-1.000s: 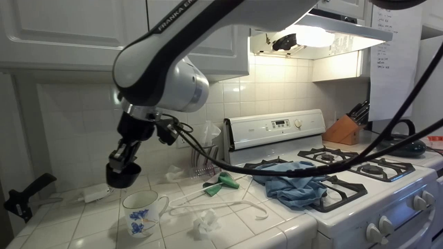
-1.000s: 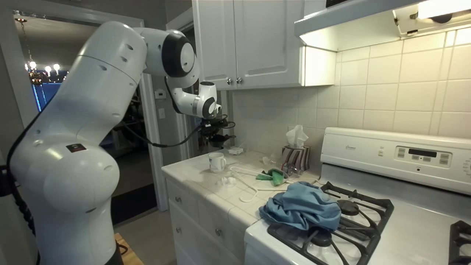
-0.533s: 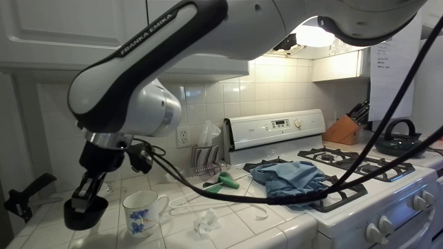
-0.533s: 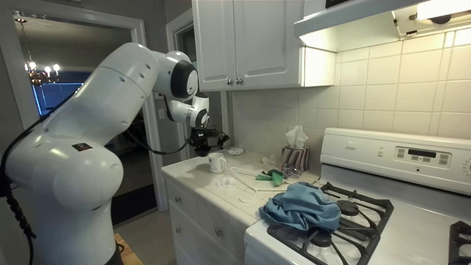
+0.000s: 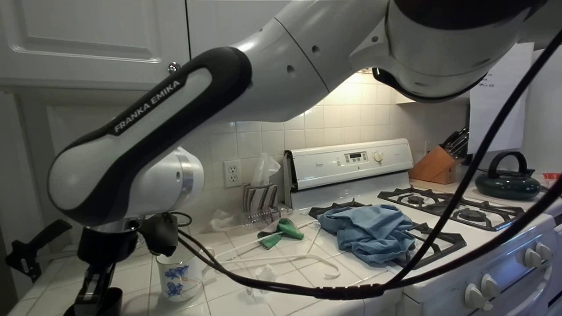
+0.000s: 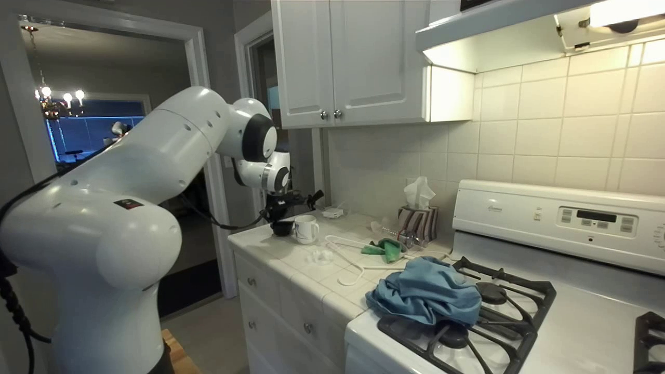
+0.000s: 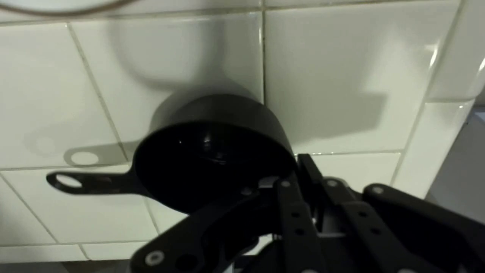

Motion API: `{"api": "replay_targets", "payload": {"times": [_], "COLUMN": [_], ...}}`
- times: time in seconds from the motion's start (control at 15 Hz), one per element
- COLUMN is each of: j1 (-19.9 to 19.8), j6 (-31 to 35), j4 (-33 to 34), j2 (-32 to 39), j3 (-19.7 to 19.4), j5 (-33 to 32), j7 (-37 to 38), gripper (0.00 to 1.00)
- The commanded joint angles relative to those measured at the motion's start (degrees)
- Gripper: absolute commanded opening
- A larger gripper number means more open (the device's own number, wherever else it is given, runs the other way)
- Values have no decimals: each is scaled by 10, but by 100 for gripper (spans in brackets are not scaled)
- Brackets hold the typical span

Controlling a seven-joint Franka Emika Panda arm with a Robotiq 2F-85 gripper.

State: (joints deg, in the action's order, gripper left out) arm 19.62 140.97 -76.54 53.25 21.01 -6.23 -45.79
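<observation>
Gripper (image 7: 290,173) nearly closed, and you've got the side of the black cup (image 7: 214,155) pinched, one fingertip inside the rim and one outside. Its handle points left in the wrist view. You're low over the tiled counter (image 6: 280,253); you can't tell whether the cup touches it. White mug (image 6: 304,231), upright, just to its right in both exterior views! Farther right in an exterior view comes the green cloth (image 6: 392,251), a striped tissue box (image 6: 417,222) on the far side, and near right, blue cloth (image 6: 426,291) heaped on the stove (image 6: 587,306).
</observation>
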Motion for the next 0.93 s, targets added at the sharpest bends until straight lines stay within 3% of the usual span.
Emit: {"api": "replay_targets", "payload": {"times": [0.0,0.33,0.53,0.87], "j1": [34,38,42,32], "j6": [-36,-32,-6,-30], "j4": [71,73,46,-18], "j2": [33,-5,-47,-133], "j3": [-26,-56,-98,-176], "j5": [-26,-27,-45,-42], "j7": [10,35,79,198], "gripper": [41,77,98,100]}}
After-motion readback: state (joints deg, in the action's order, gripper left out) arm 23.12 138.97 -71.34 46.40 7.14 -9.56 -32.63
